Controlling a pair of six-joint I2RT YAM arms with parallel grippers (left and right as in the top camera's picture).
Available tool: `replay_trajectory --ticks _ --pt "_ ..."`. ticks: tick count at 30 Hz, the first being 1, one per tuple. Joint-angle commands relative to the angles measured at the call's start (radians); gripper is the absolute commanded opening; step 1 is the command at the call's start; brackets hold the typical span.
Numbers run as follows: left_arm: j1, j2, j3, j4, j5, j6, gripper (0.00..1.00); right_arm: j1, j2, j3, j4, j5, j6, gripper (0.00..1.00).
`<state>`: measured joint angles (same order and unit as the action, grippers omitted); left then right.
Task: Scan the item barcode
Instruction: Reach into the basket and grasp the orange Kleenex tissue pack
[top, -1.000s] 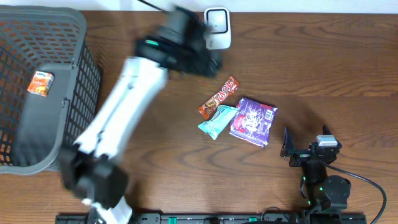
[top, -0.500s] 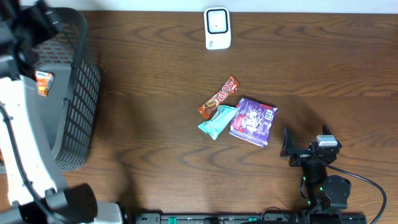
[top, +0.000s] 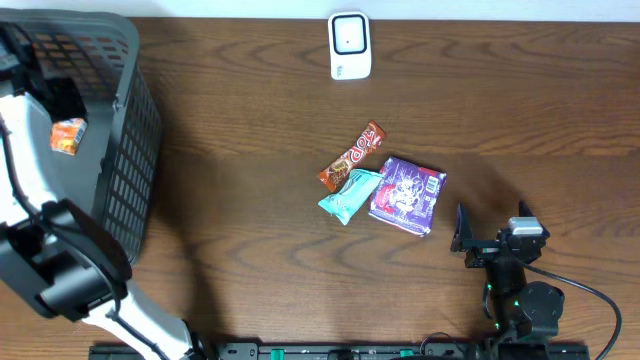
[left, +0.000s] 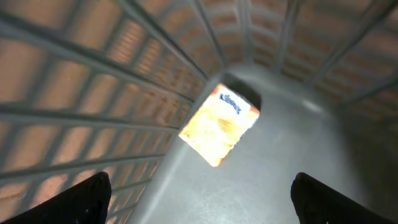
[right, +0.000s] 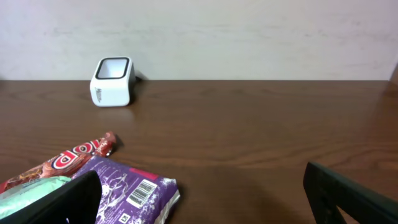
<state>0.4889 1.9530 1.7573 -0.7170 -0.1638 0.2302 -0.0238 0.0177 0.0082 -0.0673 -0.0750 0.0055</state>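
One orange packet (top: 68, 135) lies flat on the floor of the grey mesh basket (top: 130, 180) at the left edge of the table (top: 250, 120). It sits close to the basket's left wall. The left gripper (left: 211, 200) hangs inside the basket, straight above the packet. In the left wrist view the packet lies below and between the two dark fingertips (left: 87, 198), nearer the far side, and touches neither. The jaws are spread wide and hold nothing.

To the right, at the far edge of the table near its middle, the white barcode scanner (top: 349, 45) stands alone, well apart from everything else.

Nearer than the scanner, three more items lie clustered in the middle of the table. A red-brown chocolate bar (top: 353, 157) lies diagonally, its right end pointing far. A teal packet (top: 350, 194) lies just on its near side, touching it or nearly so. A purple packet (top: 406, 194) lies just right of the teal one, and the right wrist view shows a barcode face-up at its far right corner.

Further right and nearer, the right gripper (right: 202, 202) sits low at the table's near right. Its jaws are fully apart and empty. The purple packet lies just to its far left, short of the fingertips and not between them.
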Motion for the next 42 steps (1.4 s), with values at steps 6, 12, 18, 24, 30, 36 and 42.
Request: replay_trajectory --ticks 6,12,18,24,30,36,42 --pt "-0.001 0.135 -0.005 0.040 -0.001 0.229 0.91 -0.014 -0.003 -0.003 -0.002 -0.002 -0.014 0.99" --pt "0.002 0.198 -0.005 0.078 0.045 0.358 0.77 -0.014 -0.003 -0.003 -0.002 -0.002 -0.014 0.99" --pt "0.004 0.243 -0.006 0.107 0.100 0.368 0.77 -0.014 -0.003 -0.003 -0.002 -0.002 -0.014 0.99" --pt "0.021 0.270 -0.006 0.121 0.101 0.368 0.77 -0.014 -0.003 -0.003 -0.002 -0.002 -0.014 0.99" --pt "0.045 0.294 -0.006 0.129 0.100 0.368 0.76 -0.014 -0.003 -0.003 -0.002 -0.003 -0.014 0.99" --pt "0.062 0.296 -0.014 0.140 0.127 0.368 0.72 -0.014 -0.003 -0.003 -0.002 -0.003 -0.014 0.99" --pt "0.063 0.295 -0.052 0.141 0.153 0.347 0.24 -0.014 -0.003 -0.003 -0.002 -0.003 -0.014 0.99"
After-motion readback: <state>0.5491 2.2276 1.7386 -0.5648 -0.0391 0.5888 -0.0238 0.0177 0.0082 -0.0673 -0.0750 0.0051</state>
